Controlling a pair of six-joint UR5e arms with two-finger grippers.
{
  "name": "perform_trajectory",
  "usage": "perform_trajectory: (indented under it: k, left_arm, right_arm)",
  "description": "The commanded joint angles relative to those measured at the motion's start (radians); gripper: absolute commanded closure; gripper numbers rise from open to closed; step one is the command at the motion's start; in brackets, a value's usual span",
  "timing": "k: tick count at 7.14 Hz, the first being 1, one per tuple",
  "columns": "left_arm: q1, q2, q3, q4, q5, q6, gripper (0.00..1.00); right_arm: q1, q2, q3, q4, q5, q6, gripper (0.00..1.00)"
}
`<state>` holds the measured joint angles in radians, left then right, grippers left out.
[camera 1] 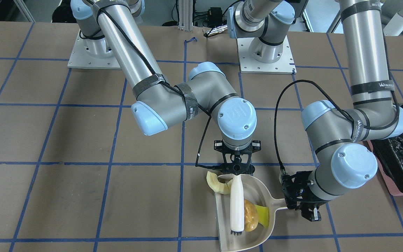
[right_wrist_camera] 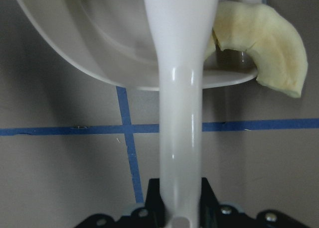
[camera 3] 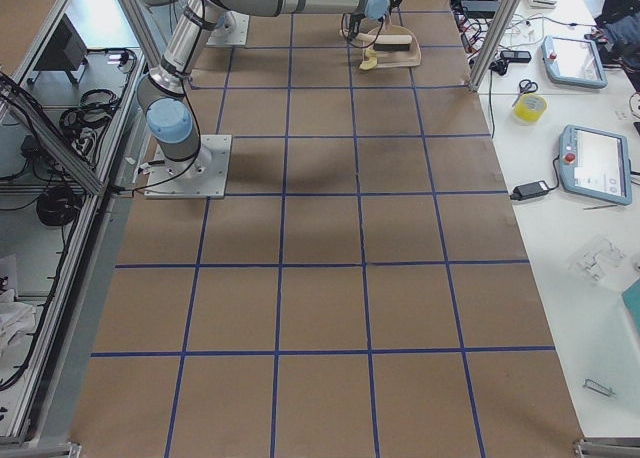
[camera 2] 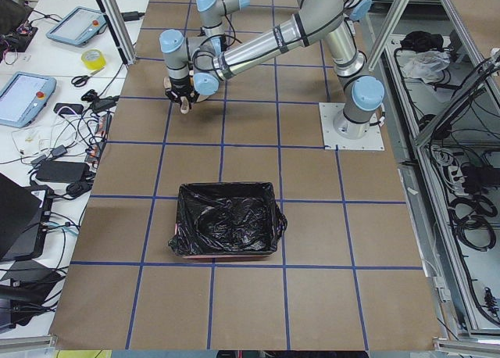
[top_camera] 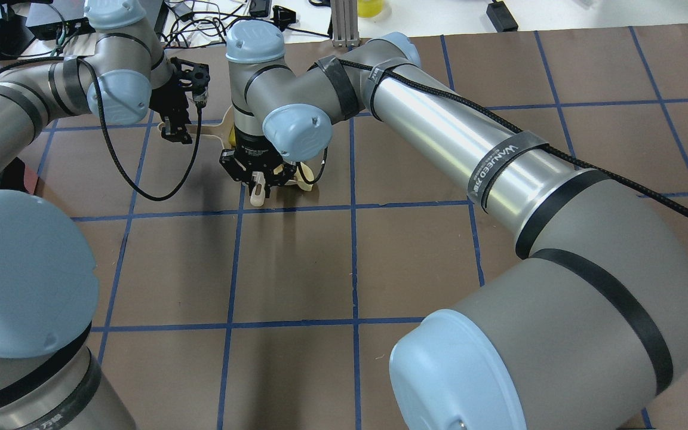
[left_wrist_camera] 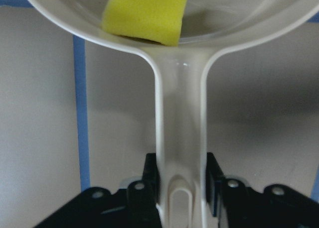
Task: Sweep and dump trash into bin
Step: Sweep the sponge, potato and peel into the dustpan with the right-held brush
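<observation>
Just beside right tool, melon rind at dustpan rim

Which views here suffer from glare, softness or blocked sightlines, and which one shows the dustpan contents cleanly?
Right wrist view: glare streak down the brush handle, melon-rind slice soft. Left wrist view: small highlight on the dustpan handle, yellow wedge cropped at top. Overhead view: the right arm fills the lower right, its wrist hiding most of the dustpan. Front-facing view: sharp, evenly lit.
</observation>
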<state>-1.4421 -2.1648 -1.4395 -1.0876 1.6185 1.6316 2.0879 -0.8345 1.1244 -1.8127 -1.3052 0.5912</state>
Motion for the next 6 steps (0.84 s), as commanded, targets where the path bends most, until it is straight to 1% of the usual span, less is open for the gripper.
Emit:
perform_trajectory:
  k: [1, 4, 5, 6]
  left_arm:
    - [0.0, 0.002, -0.004, 0.0, 0.0, 0.001, 0.78]
    - [0.005, 0.003, -0.01, 0.006, -0.003, 0.002, 0.79]
    - [0.006, 0.003, -0.01, 0.006, -0.006, 0.002, 0.8]
    - [0.009, 0.003, -0.012, 0.006, -0.021, 0.002, 0.8]
  right_arm:
    - [0.0, -0.027, -0.009, 0.006, -0.002, 0.002, 0.9]
    - [-0.003, -0.029, -0.005, 0.05, -0.023, -0.013, 0.89]
    - [-0.003, -0.029, -0.003, 0.061, -0.055, -0.027, 0.89]
    - [-0.003, -0.031, -0.003, 0.082, -0.068, -0.045, 0.89]
